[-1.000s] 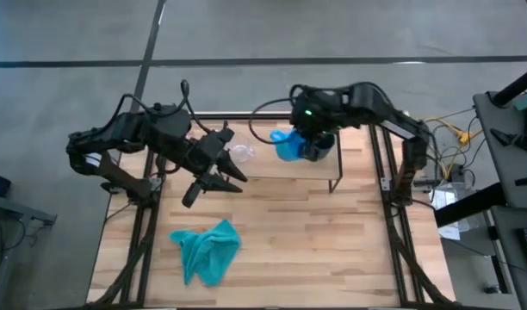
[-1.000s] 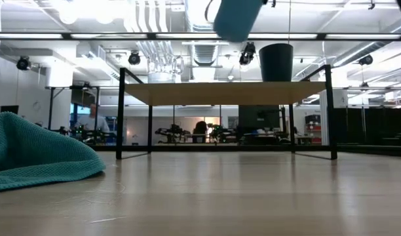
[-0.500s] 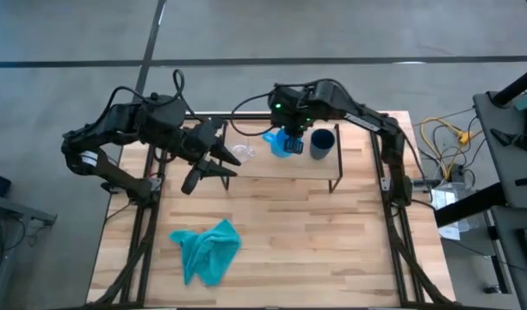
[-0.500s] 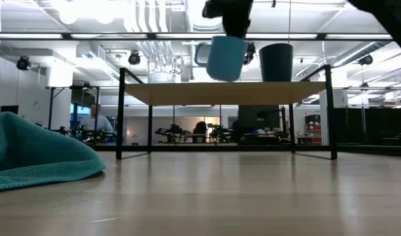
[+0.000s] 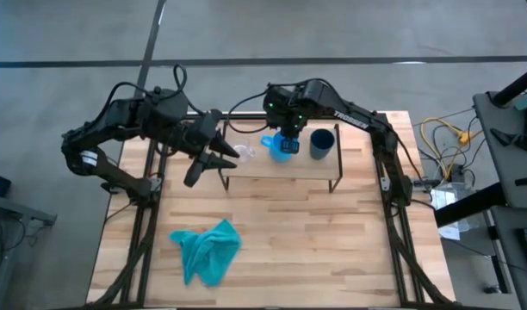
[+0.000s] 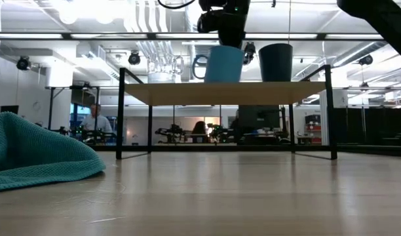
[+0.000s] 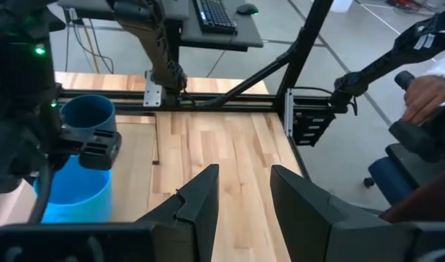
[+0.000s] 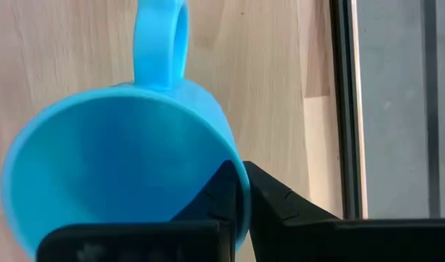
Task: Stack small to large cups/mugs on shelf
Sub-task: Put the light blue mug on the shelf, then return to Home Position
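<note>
The bright blue mug (image 5: 279, 145) (image 6: 224, 63) stands upright on the light-wood shelf (image 6: 227, 92), its handle (image 6: 199, 66) toward the table's left. My right gripper (image 5: 286, 138) (image 6: 224, 26) is shut on it from above. The dark navy cup (image 5: 322, 142) (image 6: 276, 62) stands on the shelf just right of it. The clear cup (image 5: 244, 152) (image 6: 162, 69) stands on the shelf's left part. My left gripper (image 5: 212, 160) (image 7: 243, 196) hovers open beside the clear cup, at the shelf's left end, touching nothing. My right gripper pinches the blue mug's rim (image 8: 241, 191) on its far side, a quarter turn from the handle (image 8: 161, 36), one finger inside the mug and one outside. It comes from above, pointing down. The mug is upright, and its base appears to rest on the shelf board.
A teal cloth (image 5: 205, 248) (image 6: 37, 154) lies crumpled on the tabletop's near left part. The shelf's black wire legs (image 6: 120, 115) stand on the table's far half. A person's hand (image 7: 426, 91) shows beyond the table's near side.
My right gripper has carried the blue mug from high beside the navy cup toward the table's left and down. The mug, tilted and clear of the shelf before, now sits upright at shelf level between the clear cup and the navy cup. My left gripper has drifted slightly toward the far edge.
</note>
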### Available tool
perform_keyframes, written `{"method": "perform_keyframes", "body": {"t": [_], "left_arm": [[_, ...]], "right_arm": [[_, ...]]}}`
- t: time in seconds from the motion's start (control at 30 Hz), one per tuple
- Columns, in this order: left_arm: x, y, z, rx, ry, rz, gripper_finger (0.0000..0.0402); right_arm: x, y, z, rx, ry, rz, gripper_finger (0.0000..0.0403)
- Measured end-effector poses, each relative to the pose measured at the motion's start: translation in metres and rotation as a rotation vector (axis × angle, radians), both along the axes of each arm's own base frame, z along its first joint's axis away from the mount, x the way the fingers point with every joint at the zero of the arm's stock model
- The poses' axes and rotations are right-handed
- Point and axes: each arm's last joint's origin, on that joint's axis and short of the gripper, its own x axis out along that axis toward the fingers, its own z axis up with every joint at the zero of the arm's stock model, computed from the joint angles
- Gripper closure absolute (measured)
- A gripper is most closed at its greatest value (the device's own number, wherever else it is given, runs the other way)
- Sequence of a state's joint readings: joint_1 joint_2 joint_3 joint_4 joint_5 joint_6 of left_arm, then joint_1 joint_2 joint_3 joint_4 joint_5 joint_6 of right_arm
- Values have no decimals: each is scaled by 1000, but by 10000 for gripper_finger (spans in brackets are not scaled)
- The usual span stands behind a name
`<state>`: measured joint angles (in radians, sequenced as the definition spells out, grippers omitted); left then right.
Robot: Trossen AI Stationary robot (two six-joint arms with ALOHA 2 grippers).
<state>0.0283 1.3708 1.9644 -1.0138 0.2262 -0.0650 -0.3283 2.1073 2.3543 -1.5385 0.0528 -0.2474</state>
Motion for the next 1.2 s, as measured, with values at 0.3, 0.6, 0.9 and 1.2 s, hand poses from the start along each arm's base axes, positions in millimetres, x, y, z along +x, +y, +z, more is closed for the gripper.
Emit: {"method": "perform_keyframes", "body": {"t": [0.3,0.6,0.9,1.2], "left_arm": [[0,3,0,-2,0,12,289],[0,3,0,-2,1,13,289],[0,3,0,-1,0,13,289],[1,3,-2,-6,7,14,289]], "right_arm": [[-1,1,3,-10,-12,19,331],[0,-1,15,-83,-101,4,270],[-32,14,63,-112,-258,-66,262],[-109,46,136,16,-569,-388,274]]}}
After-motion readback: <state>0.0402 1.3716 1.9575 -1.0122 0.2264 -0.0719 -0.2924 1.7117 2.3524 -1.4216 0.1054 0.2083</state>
